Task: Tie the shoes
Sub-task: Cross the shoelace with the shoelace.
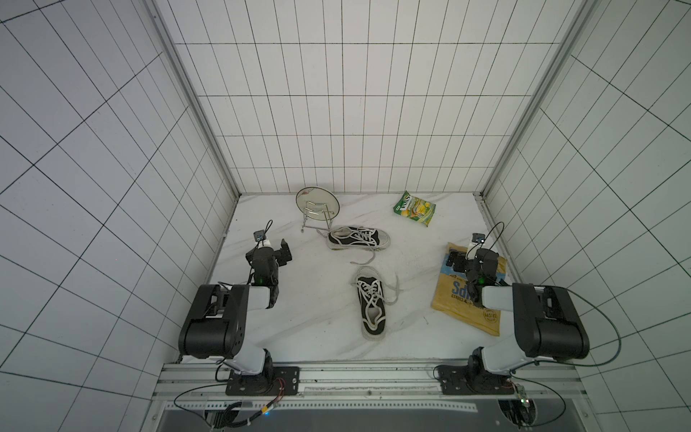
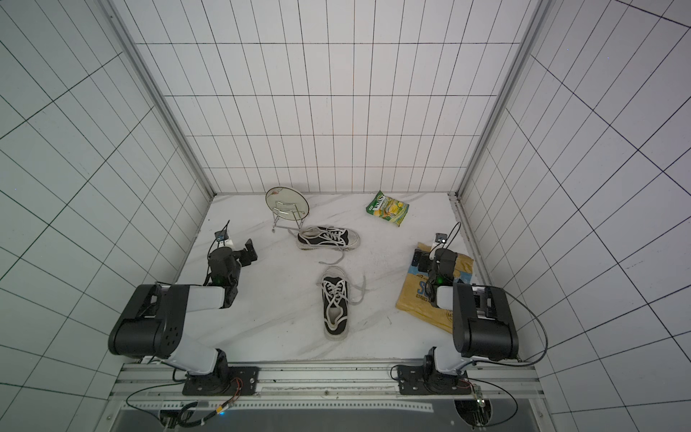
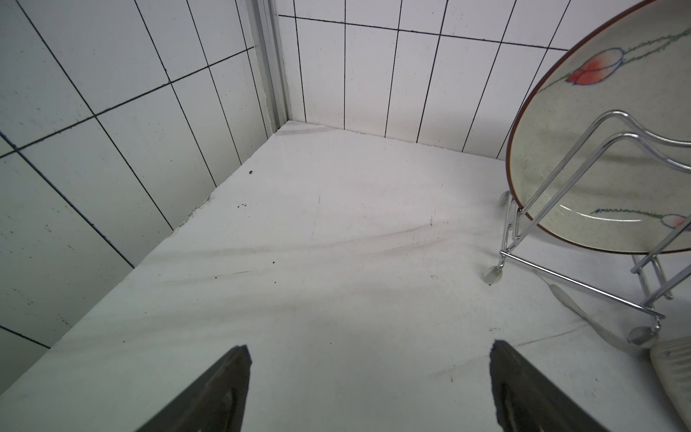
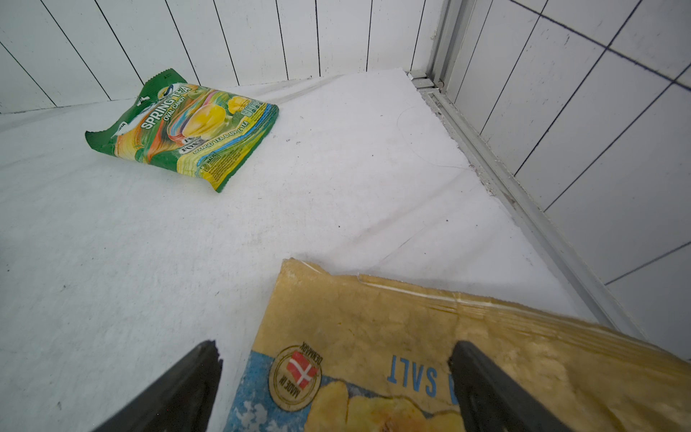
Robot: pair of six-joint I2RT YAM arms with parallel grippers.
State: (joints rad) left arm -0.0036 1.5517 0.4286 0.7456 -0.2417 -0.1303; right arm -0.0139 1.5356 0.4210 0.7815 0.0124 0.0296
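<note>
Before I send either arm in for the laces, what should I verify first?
1. Left tool open and empty: ok.
2. Right tool open and empty: ok, though it hangs over the chip bag.
3. Near shoe sole down, lace ends lying loose: ok.
4. Far shoe sole down, one lace trailing toward the near shoe: ok.
5. Far shoe clear of the plate rack: not ok; its heel lies beside a rack foot and a lace end appears to run under the bar.

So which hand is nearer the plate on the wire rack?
Left. The left hand hangs open close to the plate, on the left arm's side. The right hand is far off, open over the chip bag's edge.
</note>
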